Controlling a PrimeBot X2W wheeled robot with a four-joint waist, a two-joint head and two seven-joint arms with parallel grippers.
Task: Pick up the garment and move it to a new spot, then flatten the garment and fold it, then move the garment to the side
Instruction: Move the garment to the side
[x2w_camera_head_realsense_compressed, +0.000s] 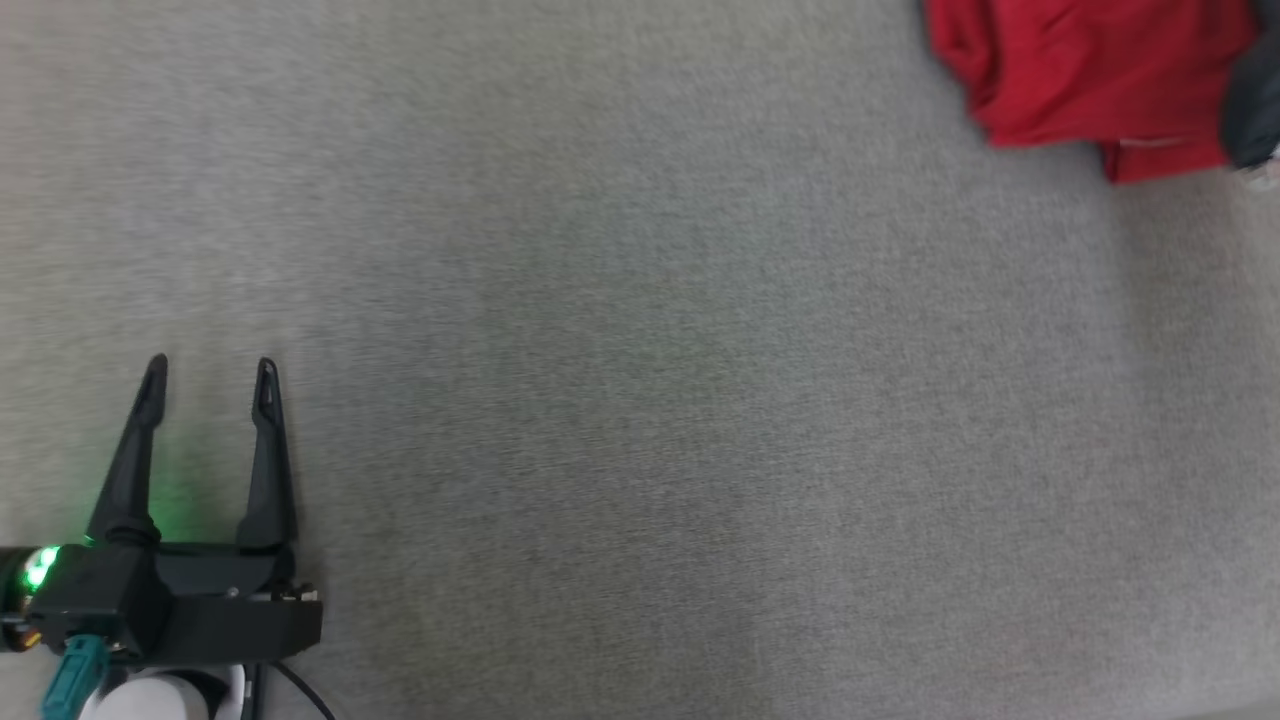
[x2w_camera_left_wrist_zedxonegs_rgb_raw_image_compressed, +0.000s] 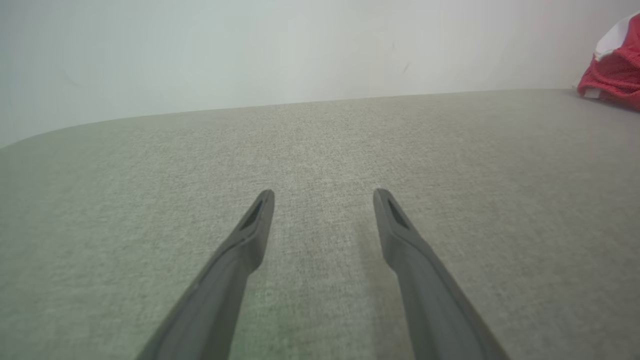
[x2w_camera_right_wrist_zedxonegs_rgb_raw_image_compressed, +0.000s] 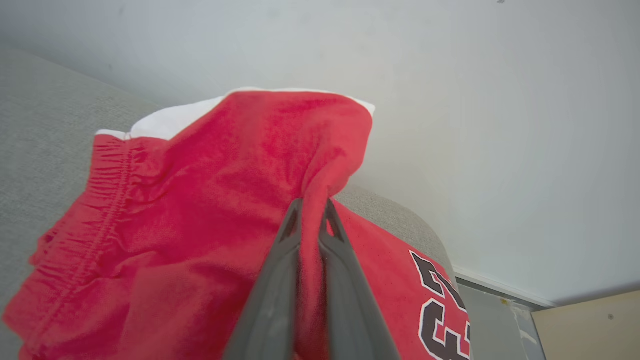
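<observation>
A: What do we have, biggest first?

B: The grey cloth surface (x2w_camera_head_realsense_compressed: 640, 400) takes up most of the head view and is bare across its middle. The garment (x2w_camera_head_realsense_compressed: 1080, 70), which is red, sits bunched at the far right corner of that view, partly cut off by the edge.

A: And our grippers?

B: Our left gripper (x2w_camera_head_realsense_compressed: 211, 365) is at the lower left, close above the cloth, fingers spread wide with nothing between them. Our right gripper (x2w_camera_right_wrist_zedxonegs_rgb_raw_image_compressed: 312, 202) has its fingers pressed together on a raised fold of the red fabric. We see that pinch plainly from the right wrist.

A: Which way does the garment lie from the free one?

B: It is well apart, up and across to the right, with almost the whole surface between them. From the left wrist it is a red lump at the right margin. The right arm is the nearer one, since it has hold of it.

A: Long axis?

B: We cannot tell; it is too crumpled. We make out a gathered waistband (x2w_camera_right_wrist_zedxonegs_rgb_raw_image_compressed: 107, 200) on one side and black numerals (x2w_camera_right_wrist_zedxonegs_rgb_raw_image_compressed: 440, 300) on the other.

A: So where are we?

B: We judge that the move to the side is the step in hand. The far right side looks the likely place. Flattening and folding are already done.
</observation>
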